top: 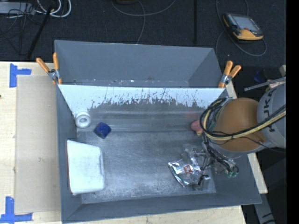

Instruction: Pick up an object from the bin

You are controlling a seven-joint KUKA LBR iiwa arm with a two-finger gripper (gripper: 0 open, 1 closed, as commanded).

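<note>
hand low over the crumpled wrapper in the bin's near right corner

from my seat i see the arm coming in from the right, with its orange cover [239, 125] and a bundle of dark cables [211, 120] looped round it above the right side of the grey bin [135, 64]. the hand [202, 168] is down in the near right corner of the bin floor, right at a crumpled silver wrapper [181, 171] with a spot of red on it. the wrapper lies on the floor, its right edge meeting the hand's tip. metal and foil blur together there, so i cannot tell whether the hand is wide or narrow, nor whether it has hold of the wrapper.

a small pink thing [195, 124] peeks out at the foot of the far wall, just left of the cables and partly hidden by them. the rest lies well apart on the left side: a white roll [83, 120] near the far left corner, a small blue block [102, 130] just beside it, and a white pad [85, 166] flat along the left wall, nearer to me.
</note>
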